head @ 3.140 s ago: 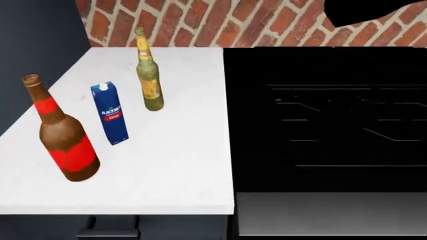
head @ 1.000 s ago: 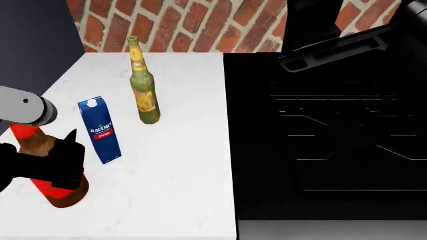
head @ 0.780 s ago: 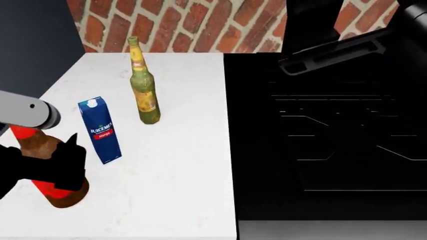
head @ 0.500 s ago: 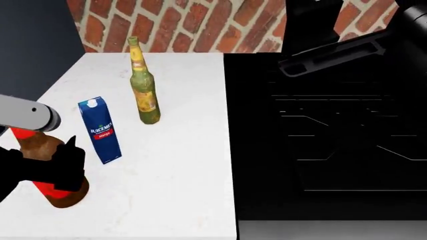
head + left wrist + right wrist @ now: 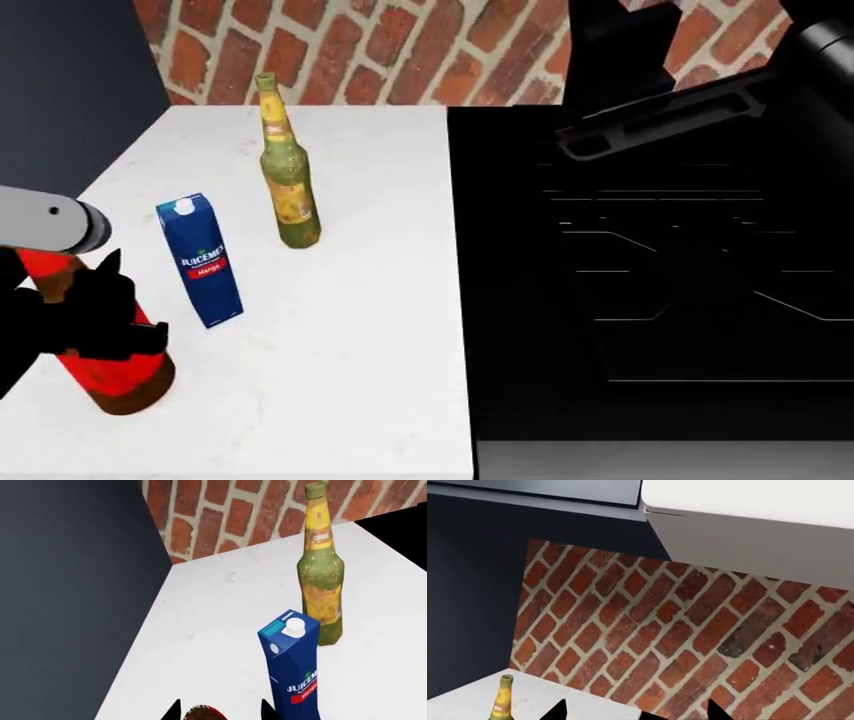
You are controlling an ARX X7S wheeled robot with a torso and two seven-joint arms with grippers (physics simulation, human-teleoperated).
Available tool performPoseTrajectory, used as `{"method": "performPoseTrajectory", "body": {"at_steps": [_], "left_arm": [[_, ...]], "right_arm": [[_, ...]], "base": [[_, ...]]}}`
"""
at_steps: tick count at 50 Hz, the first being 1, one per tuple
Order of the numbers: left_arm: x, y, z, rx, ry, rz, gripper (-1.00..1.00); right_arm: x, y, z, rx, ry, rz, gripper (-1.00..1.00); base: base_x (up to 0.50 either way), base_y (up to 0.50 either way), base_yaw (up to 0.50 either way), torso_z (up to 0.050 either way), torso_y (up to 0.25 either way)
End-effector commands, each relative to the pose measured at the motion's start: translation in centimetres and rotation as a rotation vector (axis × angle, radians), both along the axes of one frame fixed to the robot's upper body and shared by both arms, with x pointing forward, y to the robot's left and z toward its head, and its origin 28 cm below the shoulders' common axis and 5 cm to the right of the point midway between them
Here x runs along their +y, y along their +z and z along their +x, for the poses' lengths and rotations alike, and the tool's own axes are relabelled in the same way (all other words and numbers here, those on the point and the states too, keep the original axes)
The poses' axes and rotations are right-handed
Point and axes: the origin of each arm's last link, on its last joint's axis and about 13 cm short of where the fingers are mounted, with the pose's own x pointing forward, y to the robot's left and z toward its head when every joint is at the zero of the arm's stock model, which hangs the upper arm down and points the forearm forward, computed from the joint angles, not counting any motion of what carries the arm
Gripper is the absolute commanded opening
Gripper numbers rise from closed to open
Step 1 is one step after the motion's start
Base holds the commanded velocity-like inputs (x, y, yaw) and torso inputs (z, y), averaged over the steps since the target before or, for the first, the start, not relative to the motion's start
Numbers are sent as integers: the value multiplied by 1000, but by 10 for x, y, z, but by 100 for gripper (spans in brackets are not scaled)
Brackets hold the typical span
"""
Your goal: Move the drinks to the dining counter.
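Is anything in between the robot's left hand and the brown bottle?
No. The left end effector is already at the brown bottle, its fingers on either side of the neck. The carton stands beside it, not between.

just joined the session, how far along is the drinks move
Nothing has reached the dining counter, which is not in view. All three drinks stand on the white worktop beside the black stove. In hand: the left gripper is around the brown bottle. Left: the juice carton and olive-green bottle. The right gripper is raised, empty.
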Motion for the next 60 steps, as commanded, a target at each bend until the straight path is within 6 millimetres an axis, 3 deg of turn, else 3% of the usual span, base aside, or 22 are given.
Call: {"method": "performPoseTrajectory", "body": {"at_steps": [1,12,19,26,30,39,47,60], "left_arm": [[1,5,-1,-46,12,-21,-100],[6,43,-17,-377,179,-120,-100],[3,48,-20,-390,166,-130,-100],[-4,56,-27,-415,82,-162,-100],[-11,66,-37,-433,37,-148,-100],[-17,77,-49,-453,-49,-178,-100],[-15,92,-64,-504,-69,-174,-100],[-7,97,-70,-527,-20,-129,-100]], "right_arm": [[0,-4,2,9,-3,2,100],[10,-23,9,108,61,-10,100],[9,-28,12,128,62,4,100],[15,-45,18,225,130,-20,100],[21,-61,33,253,142,-47,100],[24,-72,54,287,161,34,100],[27,-73,72,294,186,61,100],[44,-46,92,287,267,7,100]], "base": [[0,0,0,0,0],[0,0,0,0,1],[0,0,0,0,0],[0,0,0,0,0],[0,0,0,0,0],[0,0,0,0,0],[0,0,0,0,1],[0,0,0,0,0]]}}
